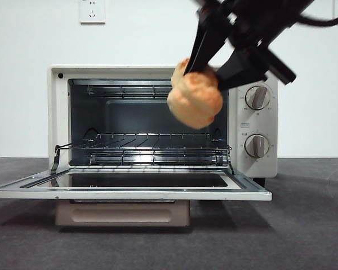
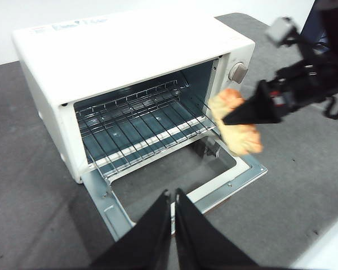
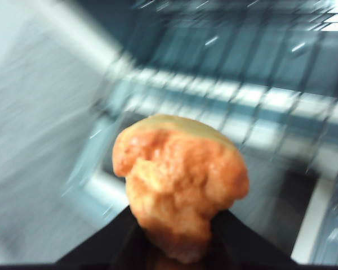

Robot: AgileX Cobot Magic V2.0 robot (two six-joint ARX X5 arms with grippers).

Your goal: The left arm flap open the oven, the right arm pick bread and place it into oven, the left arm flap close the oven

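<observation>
The cream-white oven (image 1: 158, 72) stands with its glass door (image 1: 129, 181) flapped down flat and its wire rack (image 1: 143, 147) bare. My right gripper (image 1: 214, 63) comes in from the upper right, shut on the golden-orange bread (image 1: 195, 94), and holds it in the air in front of the cavity's right side, above the door. The bread fills the right wrist view (image 3: 177, 183), with the rack blurred behind. In the left wrist view the bread (image 2: 236, 121) hangs over the door's right corner. My left gripper (image 2: 173, 197) is shut and empty, in front of the door.
Two round knobs (image 1: 257, 97) sit on the oven's right panel, close to the right gripper. The oven stands on a dark grey table (image 1: 304, 225) before a white wall with an outlet (image 1: 92, 11).
</observation>
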